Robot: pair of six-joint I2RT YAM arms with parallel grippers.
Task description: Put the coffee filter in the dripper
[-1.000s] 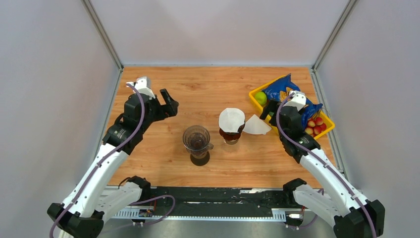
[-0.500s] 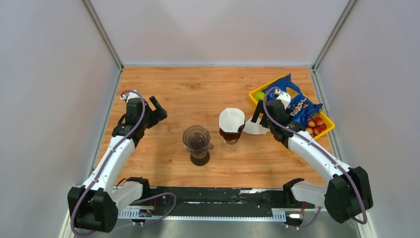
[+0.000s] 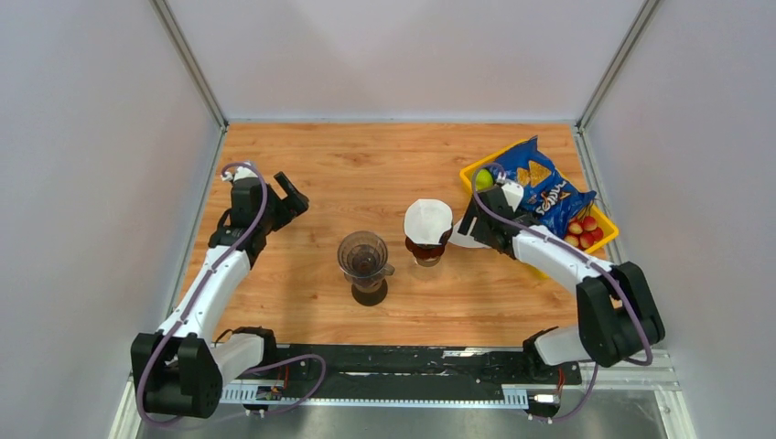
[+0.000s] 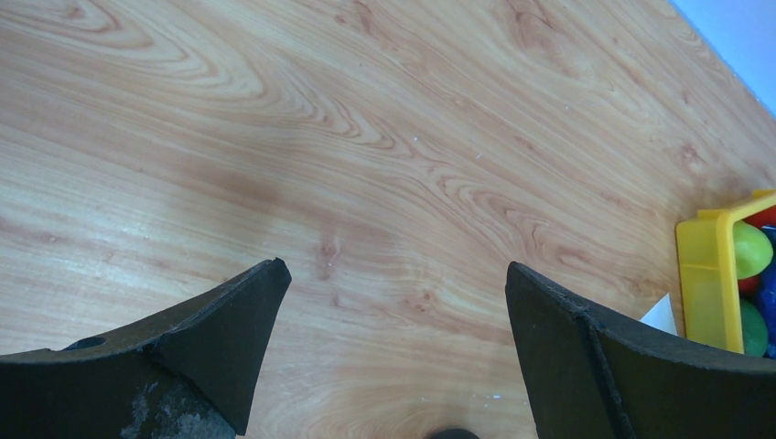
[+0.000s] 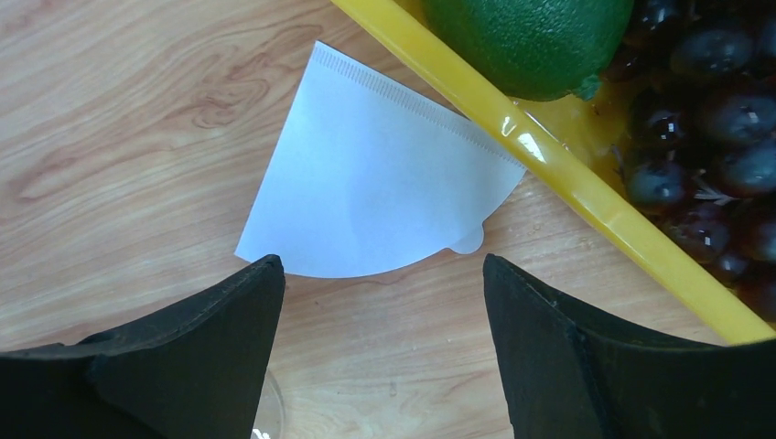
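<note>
The right gripper (image 5: 384, 274) had dropped to the flat white paper filter (image 5: 375, 183) beside the yellow plastic tray (image 5: 549, 174), jaws apart for pickup. The left gripper (image 4: 393, 283) gaped wide.

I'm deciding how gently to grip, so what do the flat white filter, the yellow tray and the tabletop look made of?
Coffee filter: thin matte white paper, it seems; a crimped seam runs along one straight edge. Yellow tray: probably glossy plastic, since its rim catches bright highlights. Table: wood or wood-look laminate, with clear grain and a low sheen.
</note>
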